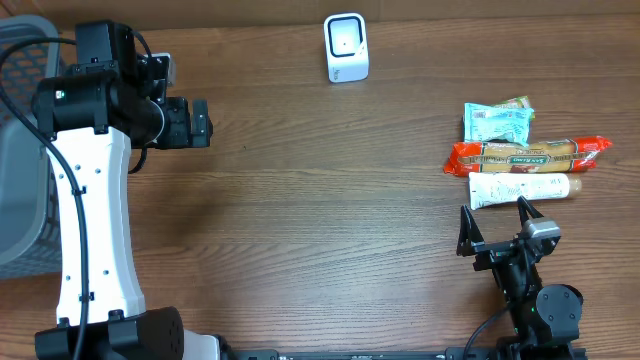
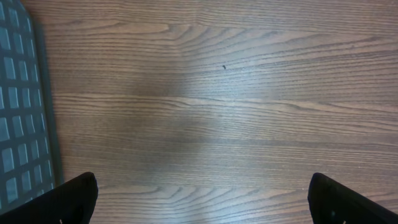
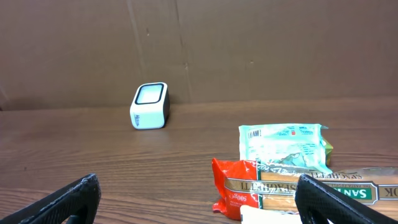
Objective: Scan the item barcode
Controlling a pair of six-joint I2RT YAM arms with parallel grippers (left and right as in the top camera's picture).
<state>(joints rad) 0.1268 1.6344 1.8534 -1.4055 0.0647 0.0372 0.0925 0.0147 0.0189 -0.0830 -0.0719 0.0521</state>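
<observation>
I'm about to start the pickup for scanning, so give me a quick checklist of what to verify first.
1. The right gripper open and empty: ok.
2. The left gripper open and empty: ok.
3. The scanner upright, nothing in front of it: ok.
4. The white tube lying nearest the right gripper, nothing on top: ok.
5. Gap between white tube and red packet for a finger: cannot tell.
6. Barcode side of white tube: cannot tell.

Brown wood-grain desk [image 1: 320, 200], bright colours at three o'clock.
White scanner [image 1: 346, 47] at twelve; a teal packet [image 1: 497, 122], a red-and-tan packet [image 1: 527, 156], a white tube [image 1: 520, 188]; grey lattice basket [image 1: 20, 150] at nine.
</observation>
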